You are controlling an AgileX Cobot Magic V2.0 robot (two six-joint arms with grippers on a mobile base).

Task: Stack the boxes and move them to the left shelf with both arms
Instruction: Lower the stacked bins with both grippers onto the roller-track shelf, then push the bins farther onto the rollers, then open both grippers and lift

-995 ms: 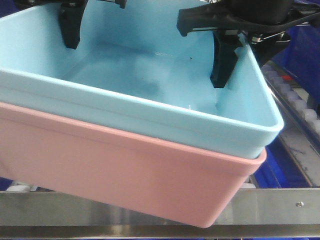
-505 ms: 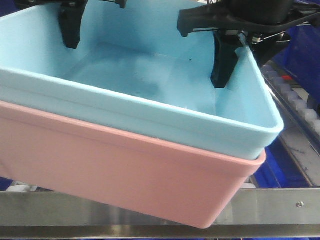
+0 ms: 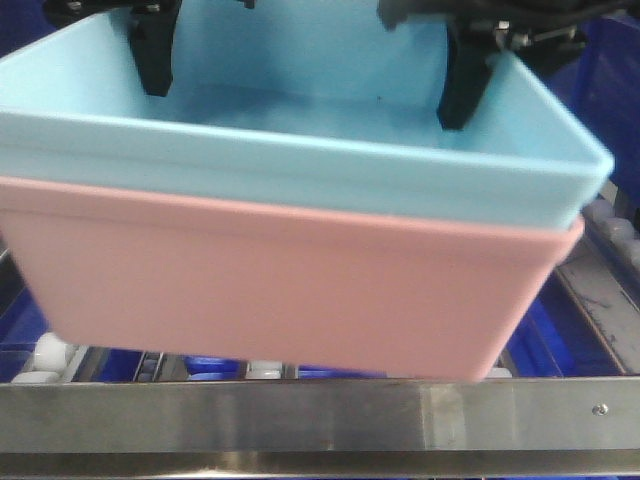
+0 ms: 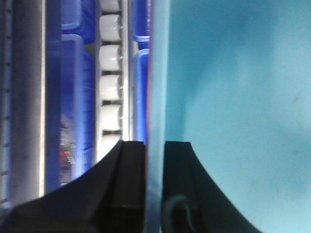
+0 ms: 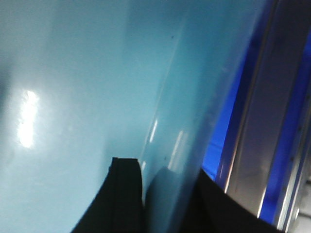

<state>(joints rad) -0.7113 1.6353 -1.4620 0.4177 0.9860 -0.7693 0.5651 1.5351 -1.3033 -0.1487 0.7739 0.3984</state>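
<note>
The light sky-blue box (image 3: 300, 165) sits nested inside the salmon pink box (image 3: 280, 290). The stack hangs roughly level just above the left shelf's brushed metal front bar (image 3: 300, 415). My left gripper (image 3: 148, 80) is shut on the stack's left wall. In the left wrist view its jaws (image 4: 154, 160) clamp the wall, with the blue inside (image 4: 233, 97) to the right. My right gripper (image 3: 475, 105) is shut on the right wall. In the right wrist view its jaws (image 5: 165, 184) pinch the blue wall (image 5: 73, 97). The outer fingers are hidden behind the walls in the front view.
White rollers (image 3: 50, 350) of the shelf lanes show under the stack and beside it (image 4: 111, 87). Another roller lane (image 3: 612, 232) runs at the right. Dark royal-blue crates (image 3: 612, 90) stand behind on the right and below (image 4: 73, 97). A steel frame rail (image 5: 252, 145) passes close to the right wall.
The stack was tilted down toward the near right corner; it now hangs level and its underside has risen off the front bar. Both grippers kept their hold.
</note>
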